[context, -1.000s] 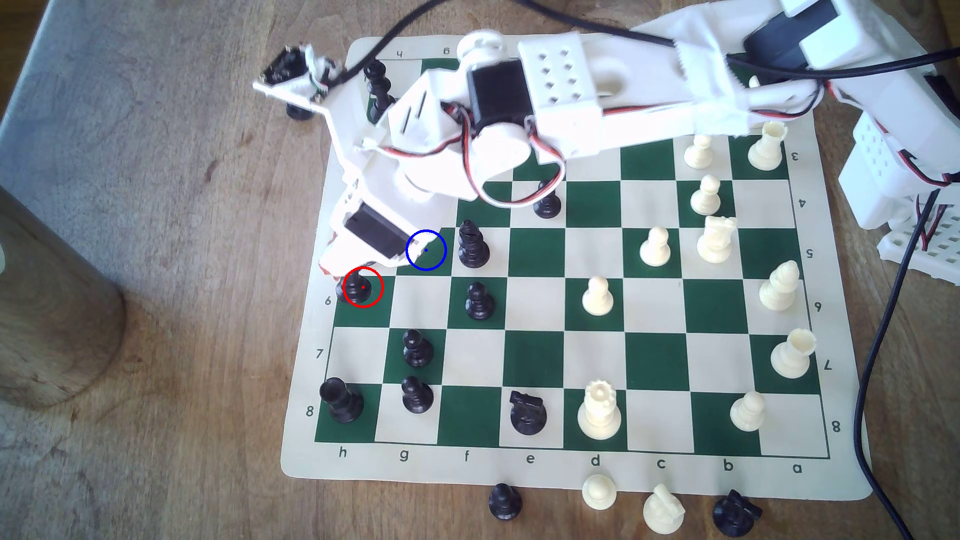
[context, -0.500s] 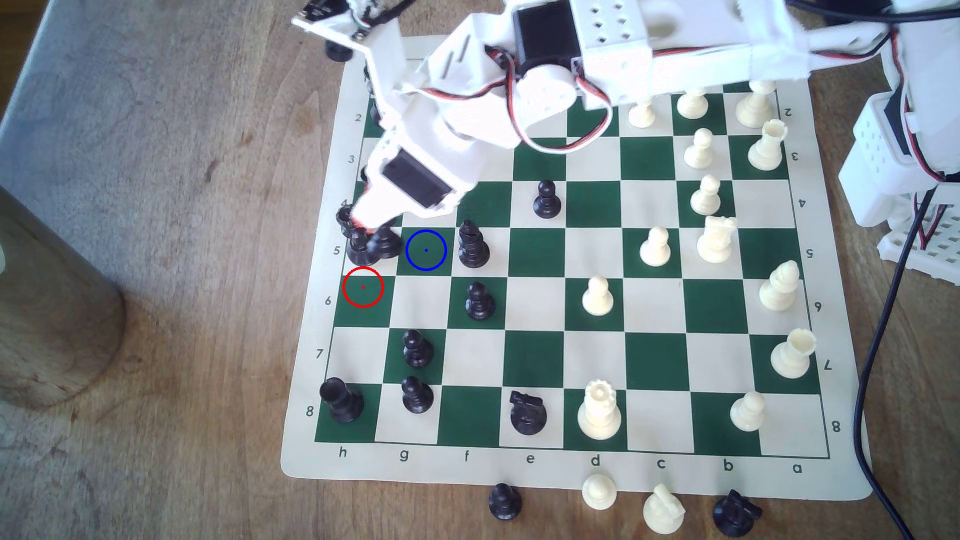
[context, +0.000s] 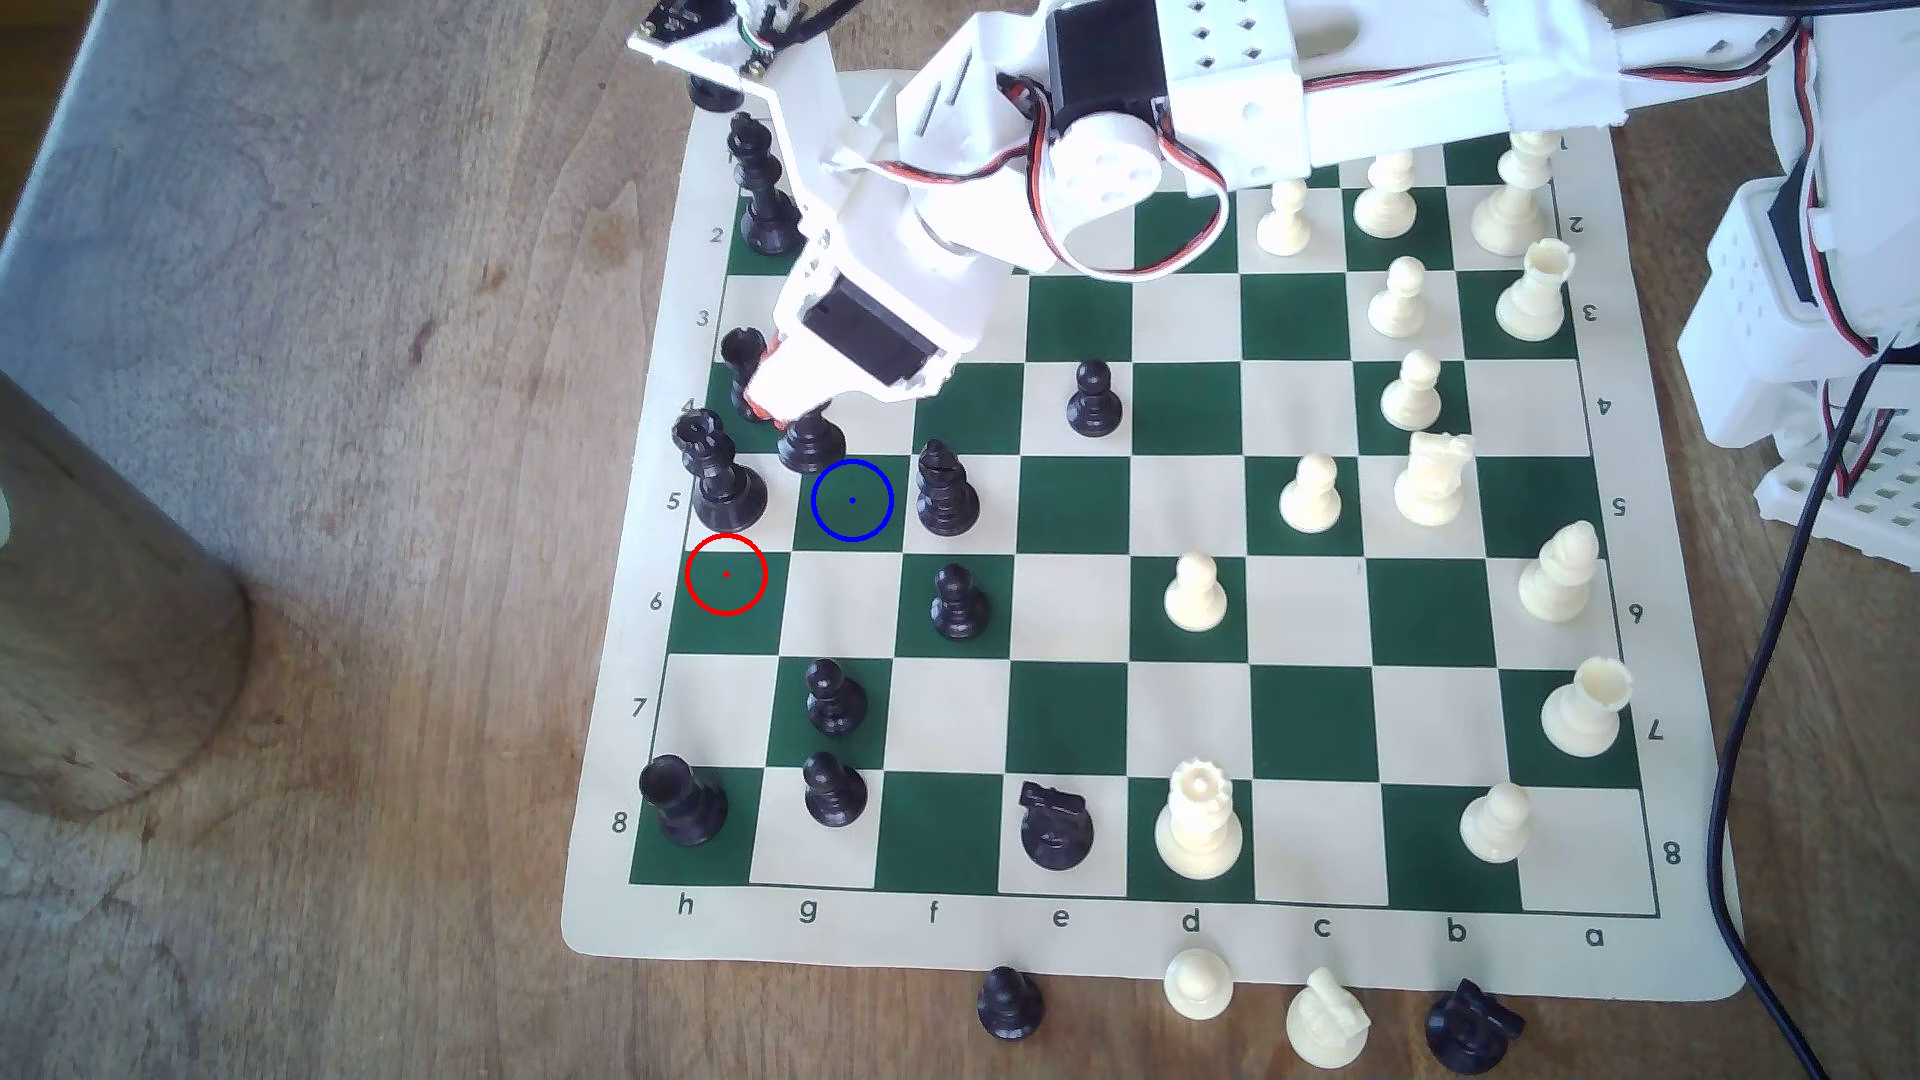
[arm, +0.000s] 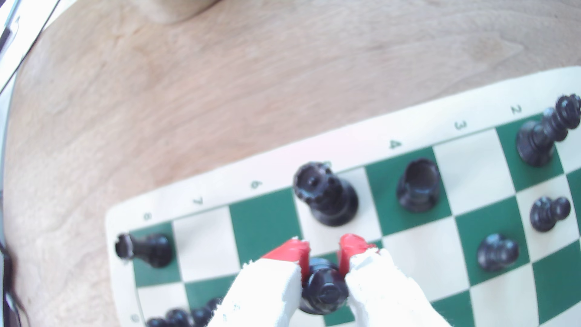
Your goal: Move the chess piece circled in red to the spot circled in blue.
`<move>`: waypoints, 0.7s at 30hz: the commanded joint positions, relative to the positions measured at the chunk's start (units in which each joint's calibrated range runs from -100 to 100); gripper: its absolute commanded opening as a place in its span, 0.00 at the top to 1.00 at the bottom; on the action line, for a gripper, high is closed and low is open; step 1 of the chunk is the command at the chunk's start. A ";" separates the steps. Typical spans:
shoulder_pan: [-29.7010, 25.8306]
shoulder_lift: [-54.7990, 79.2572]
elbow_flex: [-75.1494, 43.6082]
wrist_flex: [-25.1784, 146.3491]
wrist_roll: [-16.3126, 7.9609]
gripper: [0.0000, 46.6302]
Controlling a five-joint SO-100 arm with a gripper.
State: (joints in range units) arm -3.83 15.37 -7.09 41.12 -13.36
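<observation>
The black bishop (context: 809,444) hangs in the tool (context: 787,413), its base showing just below the red-tipped pads, over the cream square next to the blue-ringed green square (context: 852,501) on the side nearer the arm. In the wrist view the bishop (arm: 323,287) sits clamped between the two red pads (arm: 290,253), which are drawn in against its collar with only the piece's width between them. The grip is high on the piece, probably so the flared base stays free to meet the mat first when it is set down. The red-ringed square (context: 726,574) is bare, so the pickup looks done and the carry is near its end; what is left, by my reading, is a short shift toward the blue ring and a lowering.

Just at the exterior view's left of the bishop stands a tall crown-topped black piece (context: 717,473), close enough that the tool must come in without brushing it. A black rook (context: 743,353) stands beside the tool body, and another black piece (context: 943,490) flanks the target square at the exterior view's right. The chess mat (context: 623,935) lies flat on the wooden tabletop (context: 364,415).
</observation>
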 commanded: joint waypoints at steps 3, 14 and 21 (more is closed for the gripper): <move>-0.12 0.41 -1.25 -1.07 2.49 0.99; -0.27 4.15 -0.70 -2.87 4.40 0.99; -0.12 6.53 -0.16 -5.16 5.18 0.99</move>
State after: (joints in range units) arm -3.83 23.67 -6.82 37.77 -8.82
